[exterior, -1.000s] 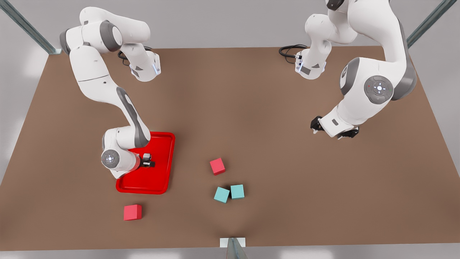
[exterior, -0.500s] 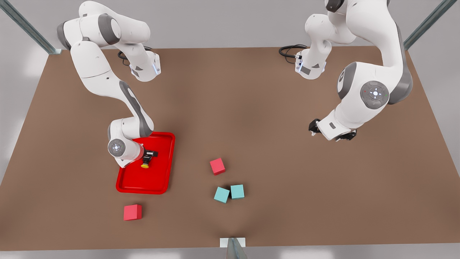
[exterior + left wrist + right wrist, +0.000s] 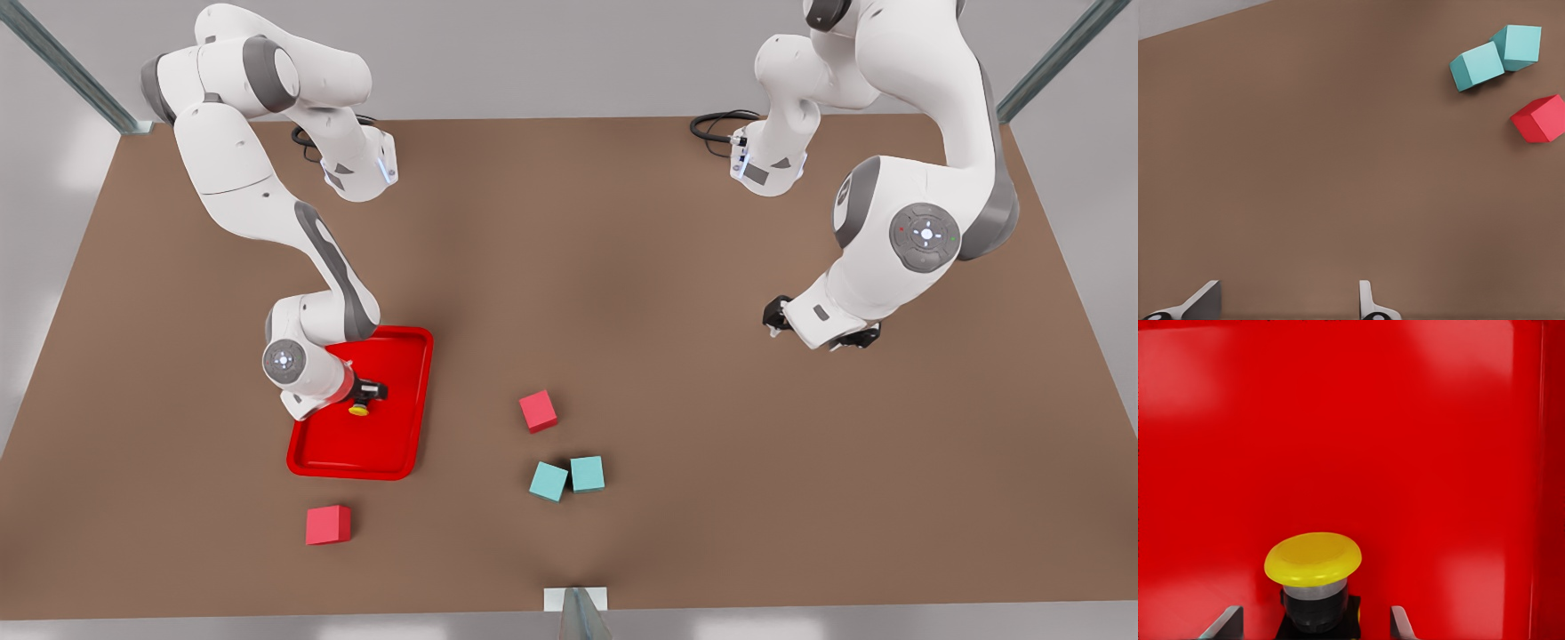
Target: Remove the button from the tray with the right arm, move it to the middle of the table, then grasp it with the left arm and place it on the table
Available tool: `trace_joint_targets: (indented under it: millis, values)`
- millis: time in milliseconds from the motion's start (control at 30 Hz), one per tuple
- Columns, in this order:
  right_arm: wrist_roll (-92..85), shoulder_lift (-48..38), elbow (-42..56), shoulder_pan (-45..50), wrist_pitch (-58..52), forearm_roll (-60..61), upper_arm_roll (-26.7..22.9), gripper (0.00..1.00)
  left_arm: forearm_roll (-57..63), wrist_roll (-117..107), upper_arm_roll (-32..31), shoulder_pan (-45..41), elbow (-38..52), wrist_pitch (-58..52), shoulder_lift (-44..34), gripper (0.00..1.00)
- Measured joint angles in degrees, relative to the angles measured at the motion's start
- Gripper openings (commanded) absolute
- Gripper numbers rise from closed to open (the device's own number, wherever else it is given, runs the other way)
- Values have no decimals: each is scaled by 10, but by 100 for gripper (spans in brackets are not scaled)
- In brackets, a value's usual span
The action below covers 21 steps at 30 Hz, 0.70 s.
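Observation:
The button (image 3: 359, 409), with its yellow cap and dark body, stands inside the red tray (image 3: 356, 452) at the front view's left. My right gripper (image 3: 365, 393) is low over it and open. In the right wrist view the button (image 3: 1313, 568) stands between the two fingertips (image 3: 1228, 621) of the right gripper (image 3: 1315, 623), with a gap on each side, on the tray floor (image 3: 1338, 420). At the front view's right, my left gripper (image 3: 819, 326) hangs open over the bare table (image 3: 622, 267). Its fingertips (image 3: 1368, 303) show with nothing between them.
A red cube (image 3: 538, 412) and two touching teal cubes (image 3: 548, 481) (image 3: 587, 473) lie near the table's middle front. Another red cube (image 3: 328, 524) sits just in front of the tray. The left wrist view sees teal cubes (image 3: 1478, 65) and a red cube (image 3: 1539, 119).
My right gripper has turned and shifted over the tray, uncovering the button's yellow cap, then settled closer around it. The left arm has drifted slightly.

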Motion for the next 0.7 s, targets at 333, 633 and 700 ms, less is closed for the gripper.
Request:
trace_joint_targets:
  millis: [333, 633, 700]
  values:
    - [-18, -3, 16, 5, 10, 9, 0, 41, 0, 0, 0, -1, 0, 0, 1, 100]
    - [-17, -6, 226, 23, -160, 9, 93, 41, 0, -1, 0, -6, 0, 0, 1, 100]
    - [-1, -5, 246, 40, -188, 9, 126, 41, 0, -1, 0, -6, 1, 0, 0, 100]
